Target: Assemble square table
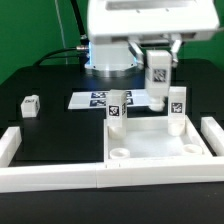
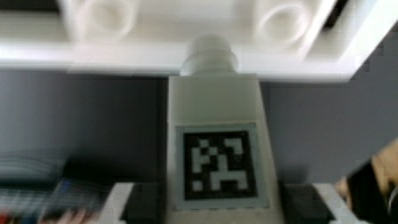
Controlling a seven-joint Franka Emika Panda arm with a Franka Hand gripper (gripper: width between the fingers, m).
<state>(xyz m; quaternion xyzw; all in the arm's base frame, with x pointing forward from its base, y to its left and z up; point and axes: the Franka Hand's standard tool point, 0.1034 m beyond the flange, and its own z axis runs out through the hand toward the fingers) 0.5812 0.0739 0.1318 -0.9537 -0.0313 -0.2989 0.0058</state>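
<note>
The white square tabletop (image 1: 150, 145) lies against the white border wall, sockets up. Two tagged white legs stand upright at its far corners, one toward the exterior view's left (image 1: 116, 108) and one toward its right (image 1: 177, 105). My gripper (image 1: 158, 60) is shut on a third leg (image 1: 158, 72) and holds it upright above the tabletop's near side, in front of the two standing legs. In the wrist view this leg (image 2: 217, 130) sits between my fingers (image 2: 116, 205), its tip pointing at the tabletop's rim (image 2: 196, 45). A fourth leg (image 1: 31, 104) lies loose at the left.
The marker board (image 1: 92, 99) lies behind the tabletop, near the robot base. Long white border bars (image 1: 60, 178) run along the front, with short side pieces at the left (image 1: 10, 145) and the right (image 1: 213, 135).
</note>
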